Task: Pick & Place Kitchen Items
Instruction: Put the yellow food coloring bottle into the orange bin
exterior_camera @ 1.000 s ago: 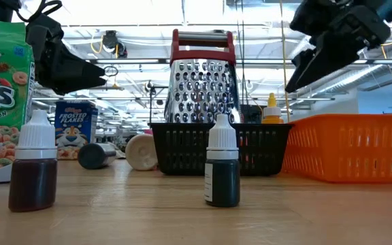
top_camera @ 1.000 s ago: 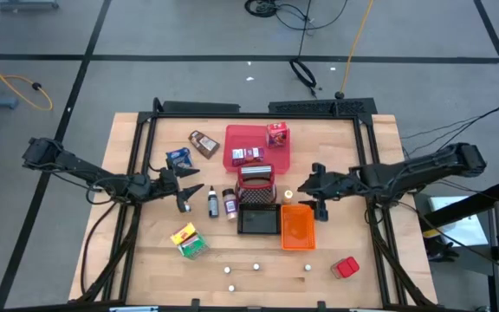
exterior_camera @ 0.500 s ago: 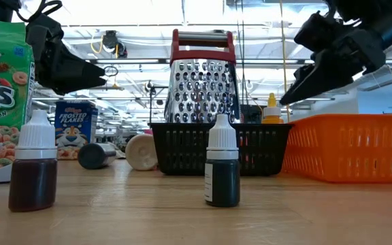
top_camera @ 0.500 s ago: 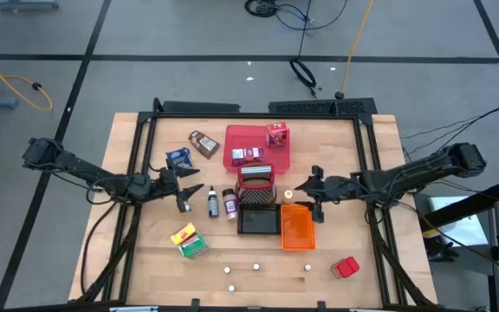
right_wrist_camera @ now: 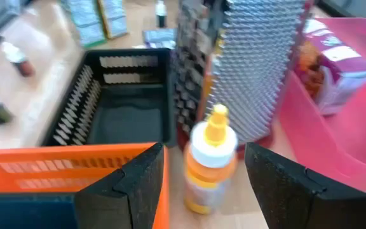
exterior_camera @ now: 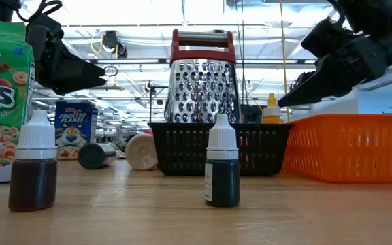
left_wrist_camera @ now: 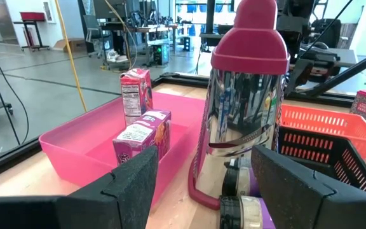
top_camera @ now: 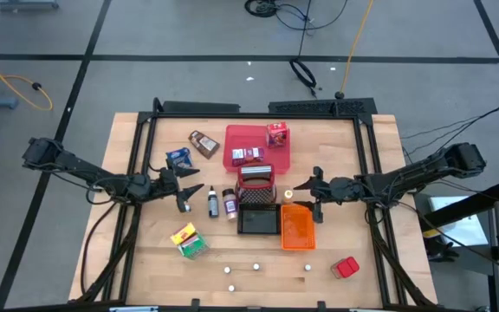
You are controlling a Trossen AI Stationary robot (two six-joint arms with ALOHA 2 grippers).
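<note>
You see a small orange bottle (right_wrist_camera: pixel 211 159) standing upright on the table (top_camera: pixel 371 251), between the metal grater (top_camera: pixel 255 184) and the orange bin (top_camera: pixel 297 227), near the table's middle. Your right gripper (top_camera: pixel 316 190) hangs just beside this bottle, on the side of the table's right edge; its fingers (right_wrist_camera: pixel 122 191) are half open and hold nothing. The pink tray (top_camera: pixel 235 139) behind the grater carries two small boxes (left_wrist_camera: pixel 142 135). The black basket (top_camera: pixel 257 220) lies in front of the grater. Your left gripper (top_camera: pixel 183 188) waits near the left edge, open and empty, beside two dark bottles (top_camera: pixel 213 203).
</note>
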